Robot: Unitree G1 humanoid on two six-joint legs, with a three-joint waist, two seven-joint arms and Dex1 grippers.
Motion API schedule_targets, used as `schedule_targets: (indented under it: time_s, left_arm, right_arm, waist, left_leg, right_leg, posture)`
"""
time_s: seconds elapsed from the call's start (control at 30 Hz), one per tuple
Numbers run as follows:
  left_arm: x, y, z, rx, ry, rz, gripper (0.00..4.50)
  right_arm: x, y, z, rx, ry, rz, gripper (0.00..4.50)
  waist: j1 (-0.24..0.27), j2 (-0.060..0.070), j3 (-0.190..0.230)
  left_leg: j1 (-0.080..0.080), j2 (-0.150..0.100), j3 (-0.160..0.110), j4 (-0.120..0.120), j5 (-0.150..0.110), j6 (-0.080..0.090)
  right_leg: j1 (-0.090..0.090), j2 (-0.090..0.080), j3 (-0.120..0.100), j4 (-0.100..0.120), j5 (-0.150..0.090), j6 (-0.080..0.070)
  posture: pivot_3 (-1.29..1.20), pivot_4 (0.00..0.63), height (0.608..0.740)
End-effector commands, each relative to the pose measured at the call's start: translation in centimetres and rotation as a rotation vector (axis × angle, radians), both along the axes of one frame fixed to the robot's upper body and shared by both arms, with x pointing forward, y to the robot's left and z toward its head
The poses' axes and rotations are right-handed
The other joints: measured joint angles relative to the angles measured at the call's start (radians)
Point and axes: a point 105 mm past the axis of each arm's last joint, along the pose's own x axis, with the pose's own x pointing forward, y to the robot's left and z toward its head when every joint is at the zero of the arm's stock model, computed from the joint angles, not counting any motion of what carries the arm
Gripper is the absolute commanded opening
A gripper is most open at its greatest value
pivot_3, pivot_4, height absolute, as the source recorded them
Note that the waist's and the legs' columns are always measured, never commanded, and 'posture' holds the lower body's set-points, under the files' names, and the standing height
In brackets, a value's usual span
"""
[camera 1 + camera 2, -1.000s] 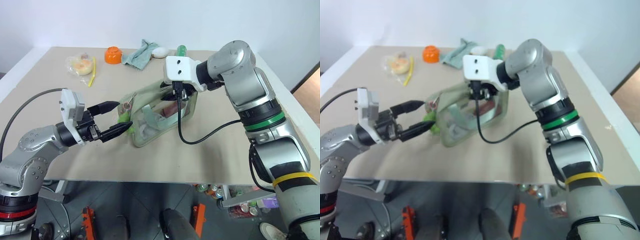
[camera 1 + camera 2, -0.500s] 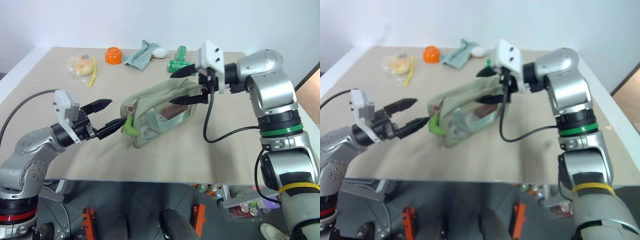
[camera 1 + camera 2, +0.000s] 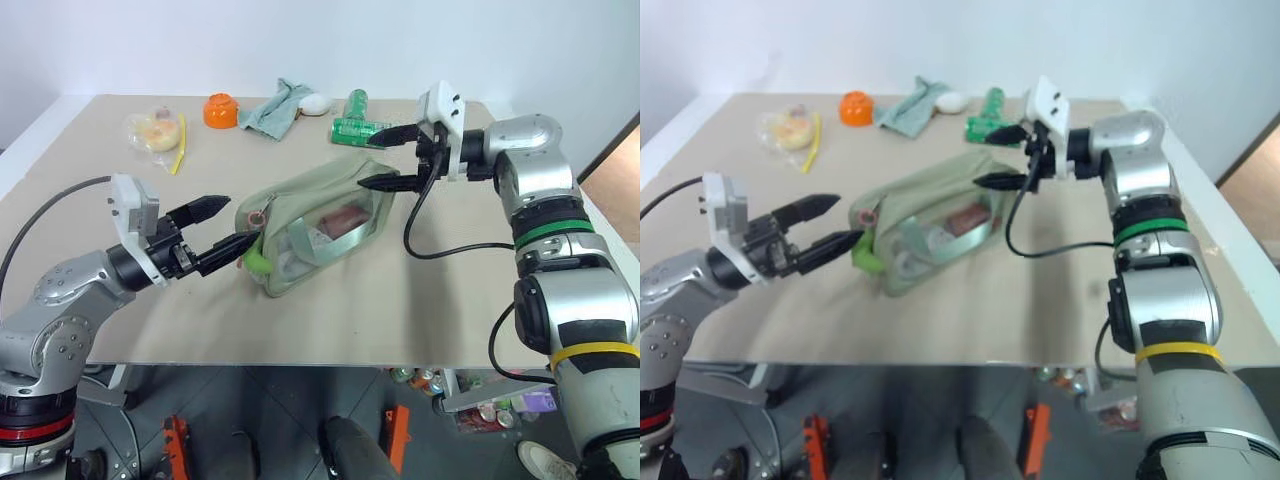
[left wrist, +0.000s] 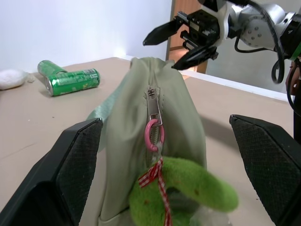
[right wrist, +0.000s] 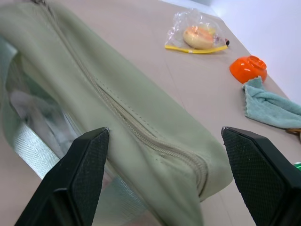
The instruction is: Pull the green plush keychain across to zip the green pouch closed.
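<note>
The green pouch point(image 3: 318, 212) lies on the table between my two grippers, and its zipper point(image 5: 123, 120) looks joined along the top. The zipper pull point(image 4: 153, 97) sits at the end near my left gripper. A pink ring point(image 4: 154, 136) and a red checked cord hang the green plush keychain point(image 4: 188, 190) from it. My left gripper point(image 3: 224, 227) is open, its fingers either side of the keychain point(image 3: 258, 262) without touching it. My right gripper point(image 3: 377, 159) is open at the pouch's far end, holding nothing.
At the back of the table lie two green cans point(image 3: 356, 128), a white lump point(image 3: 318, 103), a teal cloth point(image 3: 274, 108), an orange bowl point(image 3: 222, 109) and a clear bag of food point(image 3: 158, 128). A black cable point(image 3: 440, 251) hangs from my right wrist.
My right gripper has come off the pouch's top, swung right to its far end and opened wider. The pouch has settled flatter. My left gripper has stayed put.
</note>
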Motion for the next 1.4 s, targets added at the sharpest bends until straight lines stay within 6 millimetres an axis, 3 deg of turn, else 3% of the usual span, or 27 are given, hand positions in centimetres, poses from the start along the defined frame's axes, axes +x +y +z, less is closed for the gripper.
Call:
schedule_targets:
  time_s: [0.03, 0.1, 0.3, 0.5, 0.67, 0.9, 0.93, 1.13, 1.27, 1.4]
  left_arm:
    - [-0.7, 0.3, 1.1, 0.012, -0.051, 0.015, 4.50]
    - [-0.9, 0.3, 1.2, 0.012, -0.052, 0.020, 4.50]
    - [-1.0, 0.6, 0.9, 0.020, -0.043, 0.031, 4.50]
    - [-0.9, 0.7, 1.0, 0.021, -0.045, 0.035, 4.50]
    - [-0.6, 0.4, 1.9, 0.010, -0.058, 0.024, 4.50]
    - [-0.7, 0.2, 2.1, 0.001, -0.055, 0.019, 4.50]
    - [-0.7, 0.2, 2.1, 0.001, -0.054, 0.019, 4.50]
    - [-0.7, 0.1, 1.9, 0.005, -0.053, 0.021, 4.50]
    - [-0.6, 0.1, 1.7, 0.006, -0.049, 0.018, 4.50]
    - [-0.3, 0.2, 2.0, 0.009, -0.060, 0.019, 4.50]
  right_arm:
    - [0.0, 0.1, 0.8, -0.018, -0.041, 0.008, 3.96]
    - [0.1, -0.1, 0.7, -0.037, -0.060, 0.004, 3.96]
    - [-0.2, -1.1, 3.0, -0.023, -0.060, -0.013, 3.96]
    - [-1.0, -1.6, 1.9, -0.069, 0.012, 0.033, 3.96]
    - [0.0, -0.8, 0.0, -0.044, 0.000, -0.003, 3.96]
    - [1.0, -0.6, -0.9, -0.025, -0.006, -0.063, 3.96]
    - [1.0, -0.6, -1.0, -0.023, -0.002, -0.066, 3.43]
    - [0.9, -2.0, -1.2, -0.051, -0.003, -0.085, 1.44]
    - [0.4, -2.6, -0.4, -0.057, -0.002, -0.074, 0.05]
    - [-0.4, -2.7, 0.7, -0.059, 0.059, -0.045, 0.02]
  waist:
    - [0.000, 0.000, 0.000]
    - [-0.001, 0.000, 0.000]
    - [-0.002, 0.001, 0.001]
    - [-0.003, 0.002, 0.001]
    - [-0.004, 0.002, 0.001]
    - [-0.004, 0.002, 0.001]
    - [-0.004, 0.002, 0.001]
    - [-0.004, 0.002, 0.001]
    - [-0.004, 0.002, 0.001]
    - [-0.003, 0.003, 0.002]
  left_leg:
    - [0.000, 0.000, 0.000, 0.000, 0.000, 0.000]
    - [0.001, 0.000, 0.000, 0.001, 0.000, 0.000]
    - [0.001, 0.000, 0.000, 0.002, 0.001, -0.001]
    - [0.001, 0.000, -0.001, 0.000, 0.000, -0.001]
    - [0.001, 0.000, -0.001, 0.000, 0.000, -0.001]
    - [0.001, 0.000, -0.001, 0.001, 0.001, -0.001]
    - [0.001, 0.000, -0.001, 0.001, 0.001, -0.001]
    - [0.001, 0.000, -0.001, 0.000, 0.001, -0.001]
    - [0.001, 0.000, -0.001, 0.001, 0.001, -0.001]
    - [0.001, 0.000, -0.001, 0.001, 0.001, -0.001]
  right_leg:
    - [0.000, 0.000, 0.000, 0.000, 0.000, 0.000]
    - [0.001, 0.000, 0.000, 0.000, 0.000, 0.000]
    - [0.001, 0.000, 0.000, 0.000, 0.000, 0.001]
    - [0.001, 0.000, -0.001, 0.000, 0.000, 0.000]
    - [0.001, 0.000, -0.001, 0.000, 0.000, 0.000]
    - [0.001, 0.000, 0.000, 0.000, 0.000, 0.000]
    - [0.001, 0.000, 0.000, 0.000, 0.001, 0.000]
    - [0.001, 0.000, 0.000, 0.000, 0.001, 0.000]
    - [0.001, 0.000, 0.000, 0.000, 0.000, 0.000]
    - [0.001, 0.000, 0.000, 0.000, 0.000, 0.000]
  posture:
    - [0.00, 0.150, 0.740]
    - [0.00, 0.150, 0.740]
    - [0.00, 0.150, 0.740]
    - [0.00, 0.150, 0.740]
    - [0.00, 0.150, 0.740]
    - [0.00, 0.150, 0.740]
    - [0.00, 0.150, 0.740]
    - [0.00, 0.150, 0.740]
    - [0.00, 0.150, 0.740]
    - [0.00, 0.150, 0.740]
